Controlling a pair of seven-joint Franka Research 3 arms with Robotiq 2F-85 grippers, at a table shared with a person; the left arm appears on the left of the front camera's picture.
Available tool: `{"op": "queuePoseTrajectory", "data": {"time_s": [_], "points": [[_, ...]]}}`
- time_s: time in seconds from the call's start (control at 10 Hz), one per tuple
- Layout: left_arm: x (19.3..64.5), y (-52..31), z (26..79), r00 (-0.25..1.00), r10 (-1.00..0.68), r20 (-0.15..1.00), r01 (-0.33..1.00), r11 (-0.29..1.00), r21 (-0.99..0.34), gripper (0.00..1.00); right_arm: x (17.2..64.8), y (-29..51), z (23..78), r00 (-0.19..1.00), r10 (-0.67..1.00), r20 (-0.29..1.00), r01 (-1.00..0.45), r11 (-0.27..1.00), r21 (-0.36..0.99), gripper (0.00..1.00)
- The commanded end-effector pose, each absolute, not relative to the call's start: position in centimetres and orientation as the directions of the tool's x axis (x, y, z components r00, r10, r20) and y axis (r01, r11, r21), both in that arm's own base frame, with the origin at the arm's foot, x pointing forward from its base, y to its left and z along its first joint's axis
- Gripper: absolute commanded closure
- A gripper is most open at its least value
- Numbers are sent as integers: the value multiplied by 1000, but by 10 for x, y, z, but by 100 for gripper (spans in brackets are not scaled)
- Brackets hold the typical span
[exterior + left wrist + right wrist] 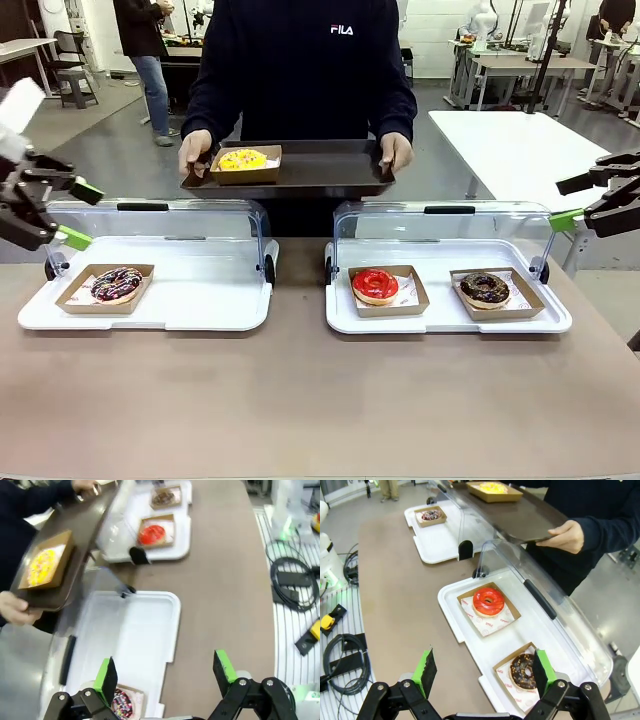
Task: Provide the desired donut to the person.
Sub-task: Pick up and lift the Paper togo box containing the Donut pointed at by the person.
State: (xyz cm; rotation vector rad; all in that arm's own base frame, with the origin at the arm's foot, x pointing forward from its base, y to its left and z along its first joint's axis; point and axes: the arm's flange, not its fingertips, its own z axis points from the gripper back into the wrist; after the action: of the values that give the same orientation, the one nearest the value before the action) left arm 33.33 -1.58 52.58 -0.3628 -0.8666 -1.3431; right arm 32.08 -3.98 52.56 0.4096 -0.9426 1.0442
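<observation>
Separating person (300, 80) from red donut (375, 286): lid (440, 238)

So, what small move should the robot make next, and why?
Probably just wait, with both hands held back. The yellow donut already lies on the tray that the person holds, and the left hand and the right hand are open and empty.

Left case (210, 290) holds one donut (117, 284); right case (438, 303) holds two donuts (375, 285).
</observation>
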Motion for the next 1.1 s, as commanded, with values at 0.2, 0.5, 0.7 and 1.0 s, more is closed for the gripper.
{"op": "queuePoseTrajectory", "data": {"time_s": [0.2, 0.5, 0.7, 1.0], "points": [[318, 30, 476, 22, -526, 850, 929, 326, 178, 0, 323, -38, 525, 166, 532, 831, -874, 469, -125, 0], [323, 34, 474, 75, -518, 852, 943, 316, 108, 0, 323, -38, 525, 166, 532, 831, -874, 469, -125, 0], [326, 34, 476, 100, -513, 852, 943, 322, 83, 0, 323, -38, 525, 166, 532, 831, -874, 469, -125, 0], [332, 35, 475, 184, -512, 839, 934, 357, 13, 0, 323, -38, 525, 166, 532, 831, -874, 469, -125, 0]]}}
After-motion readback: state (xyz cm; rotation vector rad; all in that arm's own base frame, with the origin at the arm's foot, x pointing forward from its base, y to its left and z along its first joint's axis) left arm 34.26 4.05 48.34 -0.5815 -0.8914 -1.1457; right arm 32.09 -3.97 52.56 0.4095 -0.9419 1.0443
